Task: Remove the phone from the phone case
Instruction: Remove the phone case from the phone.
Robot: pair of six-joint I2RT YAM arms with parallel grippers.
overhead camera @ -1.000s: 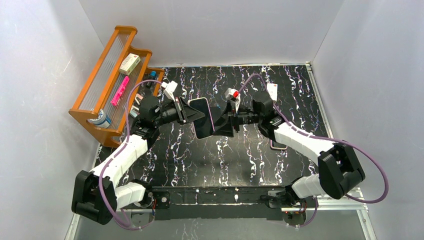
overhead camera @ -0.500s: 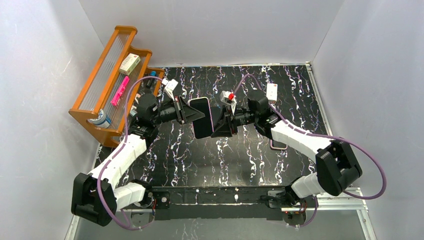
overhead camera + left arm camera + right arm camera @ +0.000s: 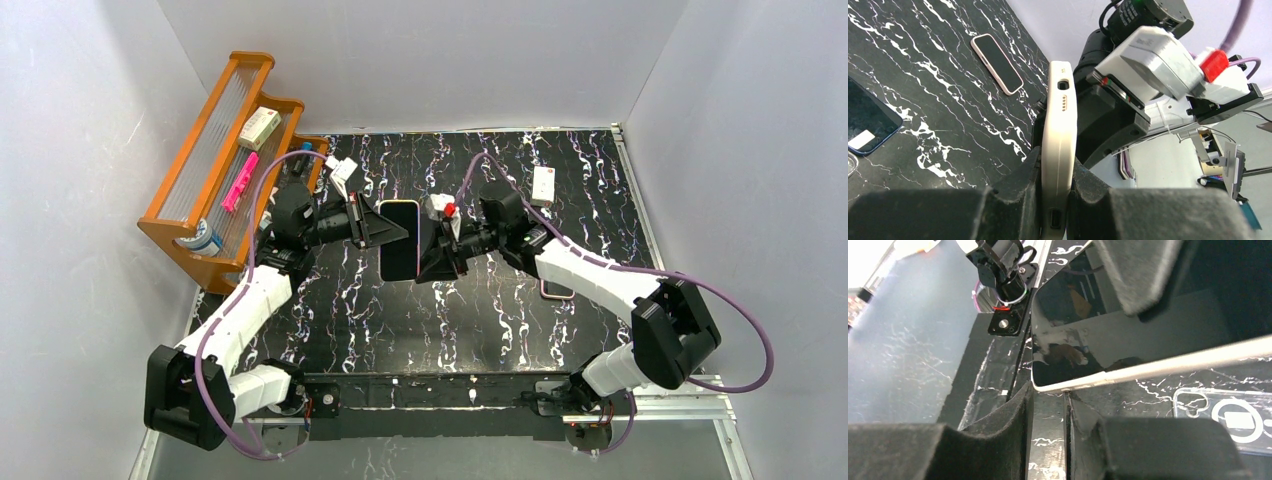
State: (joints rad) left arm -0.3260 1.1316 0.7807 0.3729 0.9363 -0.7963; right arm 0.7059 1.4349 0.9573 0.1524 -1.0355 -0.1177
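Note:
The phone [image 3: 399, 245], dark-screened and inside a cream phone case [image 3: 1058, 117], hangs above the middle of the table. My left gripper [image 3: 388, 230] is shut on its left side. In the left wrist view the case stands edge-on, clamped between the left gripper's [image 3: 1057, 157] jaws. My right gripper [image 3: 424, 262] presses in from the right. In the right wrist view the phone's screen [image 3: 1083, 337] and the cream rim [image 3: 1168, 362] cross just above the right gripper [image 3: 1048, 395]. Its jaws stand a narrow gap apart, with the phone's corner at their tips.
A wooden rack [image 3: 225, 165] with small items stands at the back left. A second phone in a pink case [image 3: 557, 290] lies under the right arm, and a white block [image 3: 544, 183] lies behind it. A dark phone [image 3: 868, 120] and a clear case [image 3: 1228, 420] lie on the marbled table [image 3: 480, 320].
My right gripper has moved left up to the phone's edge and its jaws have narrowed. The phone has swung from tilted to nearly upright in the top view. The left grip is unchanged.

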